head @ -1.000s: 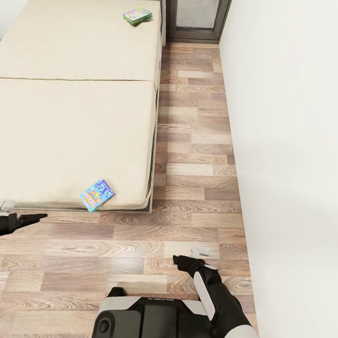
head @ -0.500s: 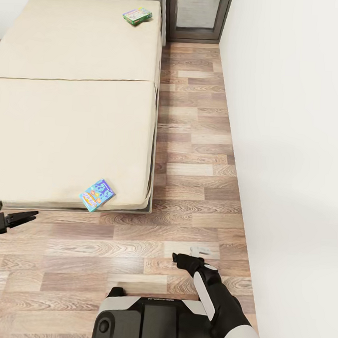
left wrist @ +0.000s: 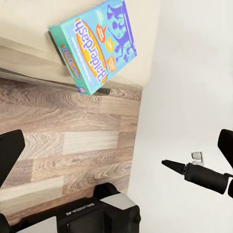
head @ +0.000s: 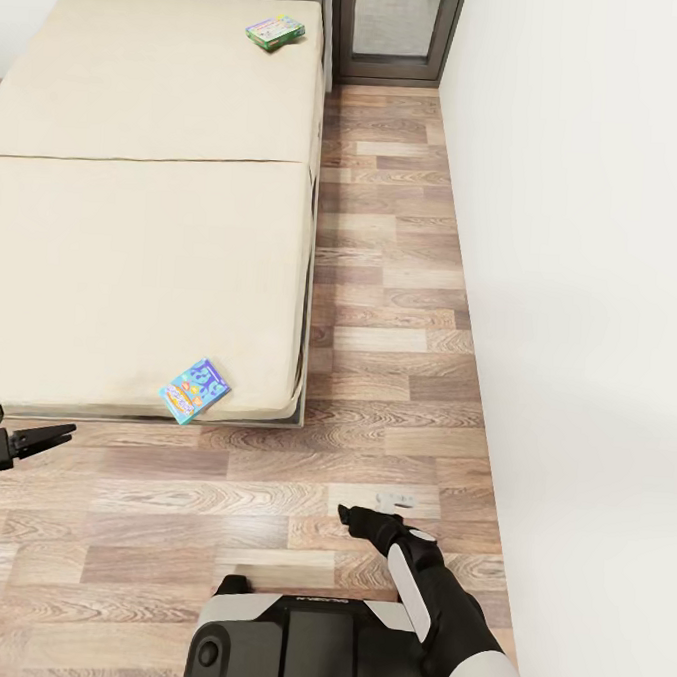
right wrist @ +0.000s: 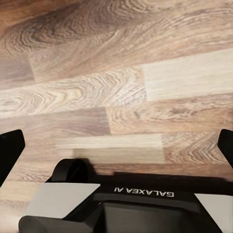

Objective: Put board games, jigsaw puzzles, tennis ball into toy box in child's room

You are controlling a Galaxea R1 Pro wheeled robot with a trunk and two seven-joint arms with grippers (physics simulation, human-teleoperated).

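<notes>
Two board games lie on the bed (head: 133, 256). A blue and teal one (head: 193, 391) rests at the near corner of the mattress, right at the edge, and appears large in the left wrist view (left wrist: 94, 43). A green one (head: 274, 31) lies far off by the headboard. My left gripper (head: 44, 435) hovers open over the floor, left of the blue box and below the bed's edge. My right gripper (head: 359, 520) is open and empty, low over the floor near my base. The toy box, table, jigsaw puzzles and tennis ball are out of view.
A wood-plank aisle (head: 382, 281) runs between the bed and a white wall (head: 582, 293), ending at a grey-framed window (head: 398, 27). My dark base (head: 290, 641) stands at the foot of the bed; the right arm (left wrist: 204, 175) crosses the left wrist view.
My left gripper has drawn back to the left and a little lower, away from the bed's corner. The right gripper has edged slightly left and toward my base. The board games have not moved.
</notes>
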